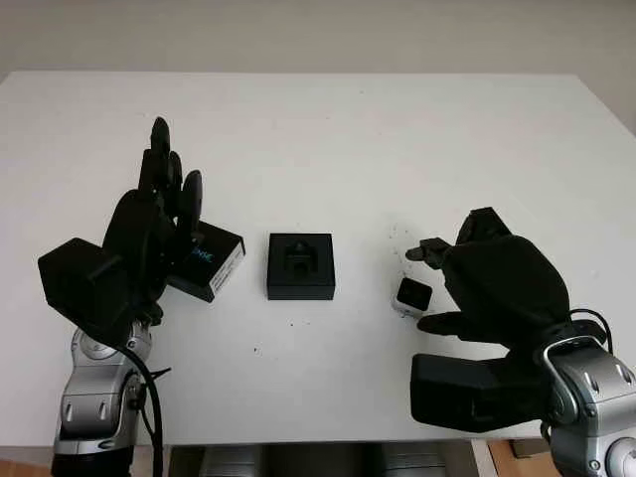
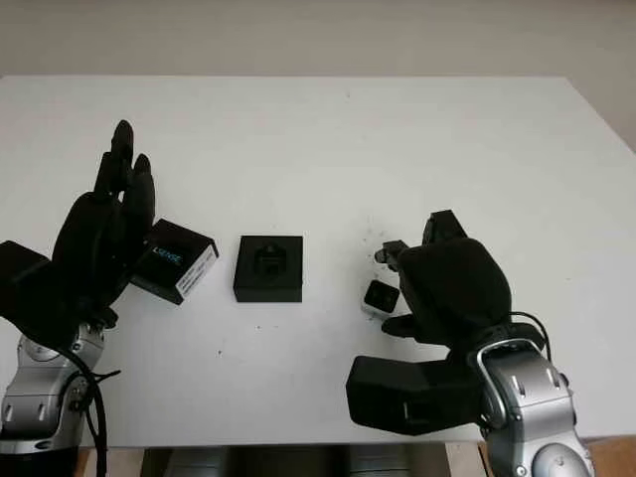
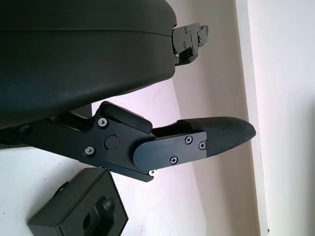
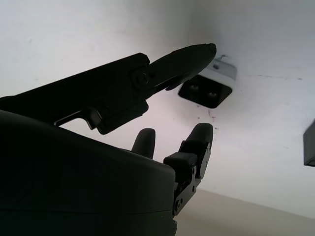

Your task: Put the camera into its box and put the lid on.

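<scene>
Head views: the open box (image 1: 301,265) sits mid-desk (image 1: 328,129), its lid (image 1: 211,260) beside the raised, empty left robot hand (image 1: 164,204); the camera (image 1: 411,296) lies right of the box.
Right wrist view: the right robot hand (image 4: 197,93), fingers (image 4: 189,56) unclosed, brackets the camera without gripping it.

One white table (image 1: 328,129) carries three small things. There is one camera (image 1: 411,296), white with a black face. There is one open black box (image 1: 301,266), square, with a moulded insert inside. There is one black lid (image 1: 211,260) bearing a white label on its side. Two black robot hands are over the table: one left hand (image 1: 159,214) and one right hand (image 1: 487,273).
</scene>
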`<action>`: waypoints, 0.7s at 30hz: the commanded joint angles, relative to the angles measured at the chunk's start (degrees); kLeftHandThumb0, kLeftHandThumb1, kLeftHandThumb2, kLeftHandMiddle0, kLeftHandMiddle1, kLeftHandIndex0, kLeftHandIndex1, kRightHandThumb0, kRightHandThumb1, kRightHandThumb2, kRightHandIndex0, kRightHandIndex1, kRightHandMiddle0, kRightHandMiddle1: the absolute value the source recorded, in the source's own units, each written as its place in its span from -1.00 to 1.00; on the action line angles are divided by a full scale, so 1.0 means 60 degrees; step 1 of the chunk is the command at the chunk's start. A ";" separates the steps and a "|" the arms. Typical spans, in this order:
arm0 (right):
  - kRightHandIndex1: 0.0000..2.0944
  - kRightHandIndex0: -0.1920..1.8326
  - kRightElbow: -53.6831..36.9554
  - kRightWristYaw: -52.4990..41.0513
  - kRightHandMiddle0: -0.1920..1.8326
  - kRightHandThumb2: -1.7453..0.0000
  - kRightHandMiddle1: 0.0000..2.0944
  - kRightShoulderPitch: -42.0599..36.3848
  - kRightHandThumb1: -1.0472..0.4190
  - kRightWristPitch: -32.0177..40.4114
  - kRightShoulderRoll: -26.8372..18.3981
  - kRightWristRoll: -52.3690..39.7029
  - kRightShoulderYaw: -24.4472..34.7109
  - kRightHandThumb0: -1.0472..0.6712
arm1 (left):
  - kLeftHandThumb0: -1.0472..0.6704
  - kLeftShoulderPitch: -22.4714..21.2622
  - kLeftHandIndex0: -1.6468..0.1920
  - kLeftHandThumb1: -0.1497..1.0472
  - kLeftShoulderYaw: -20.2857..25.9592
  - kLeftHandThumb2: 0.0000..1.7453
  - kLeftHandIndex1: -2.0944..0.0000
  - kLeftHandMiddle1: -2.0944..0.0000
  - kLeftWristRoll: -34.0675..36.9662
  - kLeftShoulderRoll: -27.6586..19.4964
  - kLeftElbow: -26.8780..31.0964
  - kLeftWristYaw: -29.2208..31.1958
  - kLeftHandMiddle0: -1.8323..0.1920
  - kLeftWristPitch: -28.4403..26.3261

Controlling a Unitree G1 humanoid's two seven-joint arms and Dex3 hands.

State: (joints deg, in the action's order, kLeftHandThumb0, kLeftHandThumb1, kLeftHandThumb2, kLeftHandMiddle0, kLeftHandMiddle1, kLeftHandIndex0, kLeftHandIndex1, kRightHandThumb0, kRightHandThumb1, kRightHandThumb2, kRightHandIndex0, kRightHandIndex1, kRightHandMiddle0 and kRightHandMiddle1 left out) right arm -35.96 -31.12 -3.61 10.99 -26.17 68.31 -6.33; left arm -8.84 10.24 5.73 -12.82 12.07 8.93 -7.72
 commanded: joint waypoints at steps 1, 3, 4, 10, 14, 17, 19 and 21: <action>0.58 -1.00 0.0051 0.0032 -0.63 0.94 -0.28 -0.0001 -0.85 -0.0050 0.0043 0.0011 0.0025 -0.52 | -0.72 0.0043 1.00 1.00 -0.0031 -0.24 1.00 1.00 0.0021 -0.0076 -0.0018 0.0061 1.00 0.0145; 0.56 -1.00 0.0098 0.0022 -0.68 0.94 -0.19 0.0021 -0.85 -0.0047 0.0074 0.0071 0.0000 -0.52 | -0.73 0.0053 1.00 1.00 -0.0022 -0.24 1.00 1.00 0.0018 -0.0075 -0.0047 0.0088 1.00 0.0201; 0.56 -1.00 0.0140 0.0061 -0.69 0.94 -0.16 0.0025 -0.86 -0.0067 0.0078 0.0095 -0.0013 -0.53 | -0.74 0.0058 1.00 1.00 -0.0020 -0.24 1.00 1.00 0.0015 -0.0076 -0.0061 0.0096 1.00 0.0216; 0.57 -1.00 0.0380 0.0199 -0.76 0.94 0.01 -0.0007 -0.87 -0.0187 0.0053 0.0073 -0.0003 -0.54 | -0.78 0.0092 1.00 1.00 -0.0029 -0.23 1.00 1.00 -0.0040 -0.0107 -0.0085 0.0099 1.00 0.0244; 0.55 -1.00 0.0616 0.0312 -0.80 0.94 0.08 -0.0004 -0.89 -0.0215 0.0031 0.0060 0.0001 -0.53 | -0.77 0.0113 1.00 1.00 -0.0022 -0.23 1.00 1.00 -0.0031 -0.0112 -0.0055 0.0070 1.00 0.0155; 0.52 -1.00 0.0790 0.0430 -0.80 0.93 0.08 -0.0009 -0.90 -0.0248 0.0018 -0.0017 0.0019 -0.51 | -0.77 0.0139 1.00 1.00 -0.0019 -0.24 1.00 1.00 -0.0027 -0.0127 -0.0053 0.0066 1.00 0.0157; 0.50 -1.00 0.0861 0.0352 -0.82 0.93 0.10 0.0010 -0.91 -0.0213 0.0011 -0.0070 0.0026 -0.49 | -0.77 0.0152 1.00 1.00 -0.0016 -0.24 1.00 1.00 -0.0021 -0.0136 -0.0074 0.0081 1.00 0.0213; 0.50 -1.00 0.0924 0.0288 -0.85 0.93 0.13 0.0035 -0.93 -0.0194 -0.0009 -0.0080 0.0025 -0.49 | -0.76 0.0151 1.00 1.00 -0.0014 -0.23 1.00 1.00 -0.0010 -0.0158 -0.0107 0.0116 1.00 0.0256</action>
State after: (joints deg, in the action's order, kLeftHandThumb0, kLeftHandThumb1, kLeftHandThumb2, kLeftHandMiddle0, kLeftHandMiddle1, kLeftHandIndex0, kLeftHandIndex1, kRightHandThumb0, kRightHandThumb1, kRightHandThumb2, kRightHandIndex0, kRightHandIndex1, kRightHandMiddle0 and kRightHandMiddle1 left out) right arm -30.46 -29.27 -3.64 9.84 -25.88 68.22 -6.34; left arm -8.12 10.24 5.68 -13.24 11.63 9.34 -6.84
